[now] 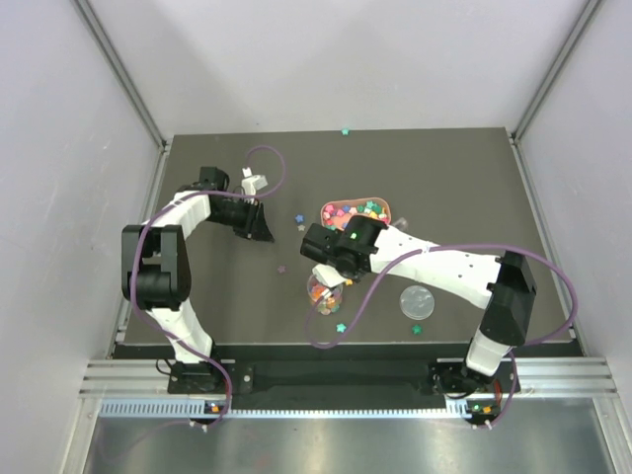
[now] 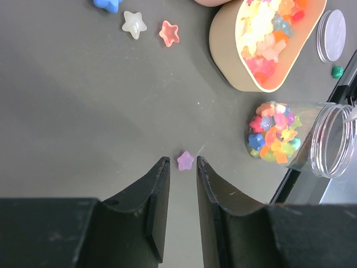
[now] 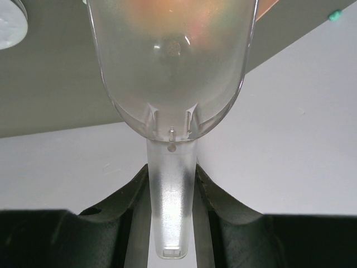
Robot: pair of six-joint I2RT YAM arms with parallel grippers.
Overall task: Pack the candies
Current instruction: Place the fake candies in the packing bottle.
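Note:
Candies, tiny coloured stars, fill a tan oval tray (image 1: pixel 381 202) and part of a clear round jar (image 1: pixel 326 293). The jar (image 2: pixel 329 142) and tray (image 2: pixel 223 50) also show in the left wrist view. My right gripper (image 3: pixel 171 170) is shut on the handle of a clear plastic scoop (image 3: pixel 173 61) and holds it over the tray, by its right end. My left gripper (image 2: pixel 182 163) is open and empty above the table, left of the tray (image 1: pixel 252 222). A purple star (image 2: pixel 185 161) lies just past its tips.
The jar's clear lid (image 1: pixel 417 301) lies right of the jar. Loose stars lie on the dark table: blue (image 2: pixel 107 4), white (image 2: pixel 134 24), pink (image 2: pixel 169 33), green ones (image 1: pixel 341 327) (image 1: pixel 416 329) near the front, one (image 1: pixel 346 130) at the back edge. Grey walls enclose the table.

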